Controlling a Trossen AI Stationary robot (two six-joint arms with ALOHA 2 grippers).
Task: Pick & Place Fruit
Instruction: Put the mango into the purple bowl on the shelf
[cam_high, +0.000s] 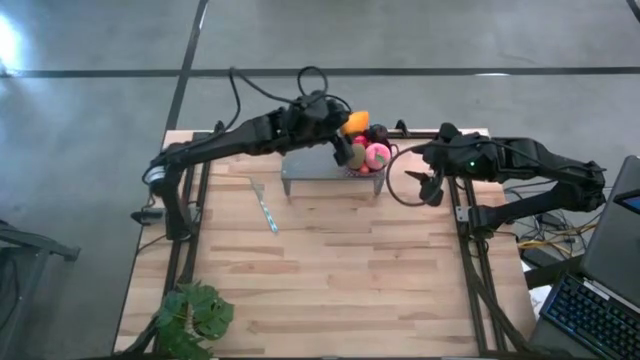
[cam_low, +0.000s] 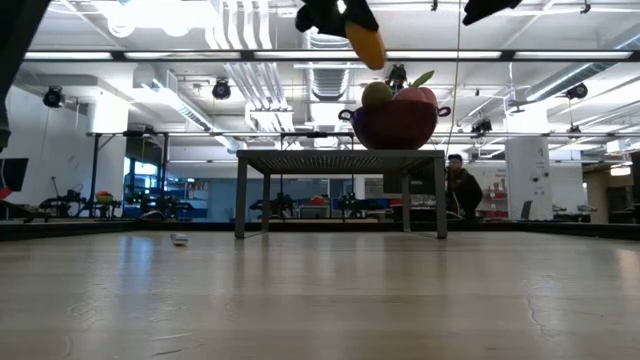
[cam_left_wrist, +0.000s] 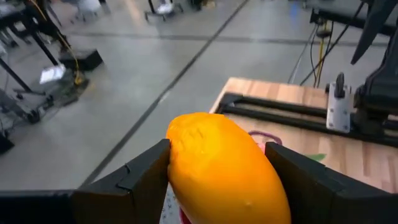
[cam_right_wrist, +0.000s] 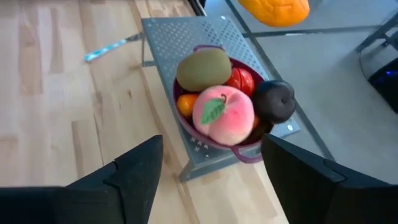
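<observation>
Left pincer (cam_left_wrist: 217, 180) grips orange fruit (cam_left_wrist: 227, 168) above bowl (cam_right_wrist: 249, 152).

Overhead, table-level and wrist views share the bowl (cam_right_wrist: 214, 134).

Two dark jointed arms w/ black cables, blk fingers

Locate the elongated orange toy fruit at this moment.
The elongated orange toy fruit is held in the left pincer, in the air above the purple perforated bowl on the grey metal stand, at the table's far edge.
</observation>
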